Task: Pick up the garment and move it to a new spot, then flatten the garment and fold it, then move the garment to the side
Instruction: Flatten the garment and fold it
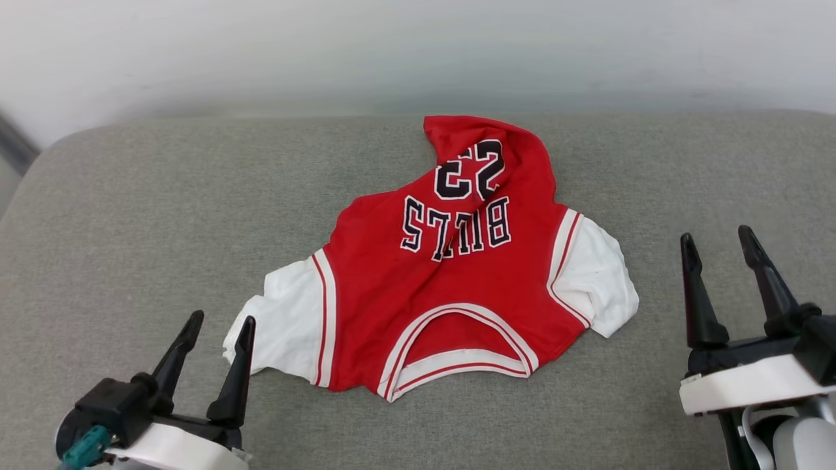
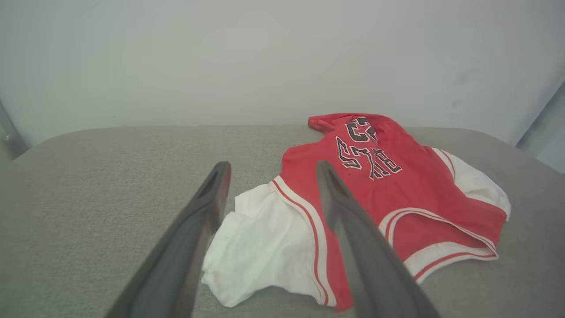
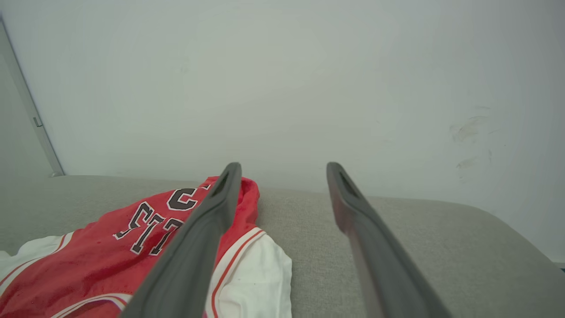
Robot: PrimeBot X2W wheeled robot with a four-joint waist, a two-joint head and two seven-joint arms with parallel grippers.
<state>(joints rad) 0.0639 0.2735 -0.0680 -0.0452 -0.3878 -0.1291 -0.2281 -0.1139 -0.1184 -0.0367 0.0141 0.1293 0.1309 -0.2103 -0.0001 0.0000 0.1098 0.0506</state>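
The garment (image 1: 450, 281) is a red jersey T-shirt with white sleeves and dark block letters. It lies rumpled on the grey cushion, chest up, collar toward me and hem bunched at the far edge. My left gripper (image 1: 219, 321) stands open at the lower left, just short of the near white sleeve (image 2: 256, 247). In the left wrist view the garment (image 2: 397, 194) lies ahead between and right of the left gripper (image 2: 270, 167). My right gripper (image 1: 717, 239) is open to the right of the other sleeve, apart from it. The right wrist view has the garment (image 3: 110, 256) left of the right gripper (image 3: 284, 167).
The grey cushioned surface (image 1: 130, 215) stretches wide on both sides of the shirt, with rounded far corners. A pale wall (image 1: 418, 46) rises directly behind its far edge. A vertical frame strip (image 3: 26, 106) stands at the left in the right wrist view.
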